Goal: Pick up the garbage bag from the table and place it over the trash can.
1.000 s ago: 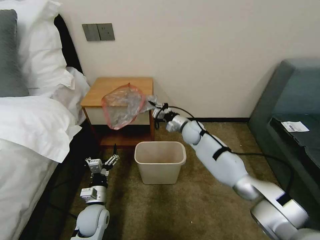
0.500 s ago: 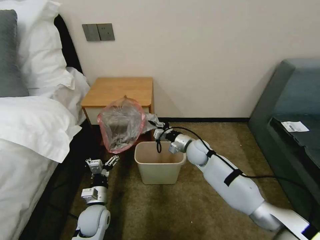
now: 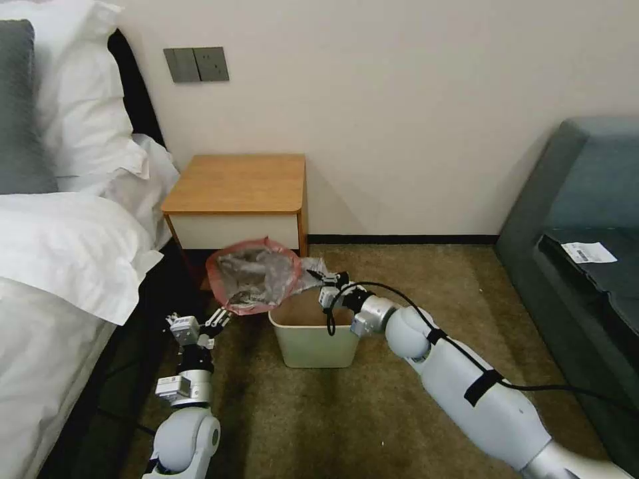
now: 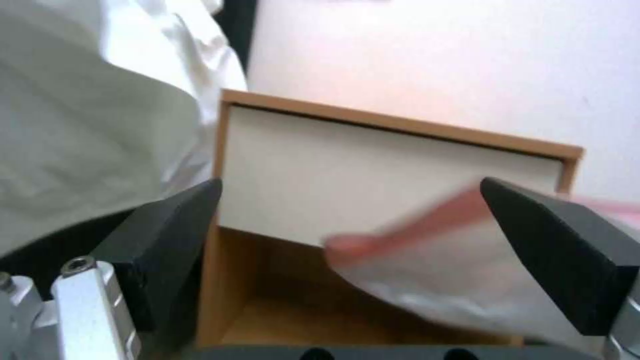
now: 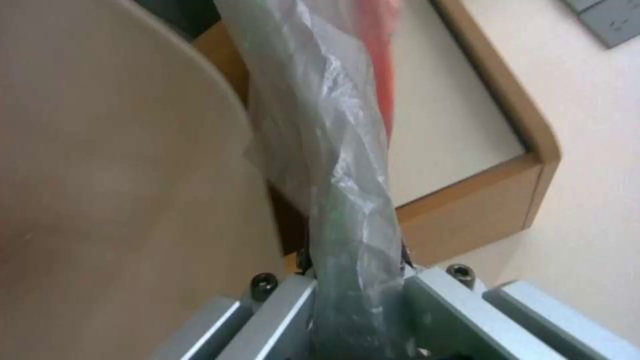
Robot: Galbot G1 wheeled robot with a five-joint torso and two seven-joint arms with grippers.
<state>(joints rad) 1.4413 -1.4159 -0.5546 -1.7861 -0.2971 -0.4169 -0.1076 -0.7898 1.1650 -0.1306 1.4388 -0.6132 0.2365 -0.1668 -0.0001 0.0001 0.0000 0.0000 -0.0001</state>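
The trash can (image 3: pixel 319 336) stands on the carpet (image 3: pixel 399 399) in front of the nightstand (image 3: pixel 239 183), near its right front corner, with open floor to its right as far as the grey sofa (image 3: pixel 572 219) and a narrower strip to its left before the bed (image 3: pixel 60 266). The right gripper (image 3: pixel 324 283) hangs just above the bin's back rim, its fingers clenched on a bunched end of the garbage bag (image 3: pixel 255 278); in the right wrist view the plastic (image 5: pixel 340 200) runs straight out from between the metal jaws, beside the bin's curved wall (image 5: pixel 100 150). The bag spreads leftward in the air, over the bin's back left corner and in front of the nightstand's lower shelf. It is clear, crumpled film with a red-pink band around its open mouth. The left gripper (image 3: pixel 203 324) sits low beside the bin's left side, fingers spread wide apart and holding nothing, just below the bag's red edge (image 4: pixel 400 230).
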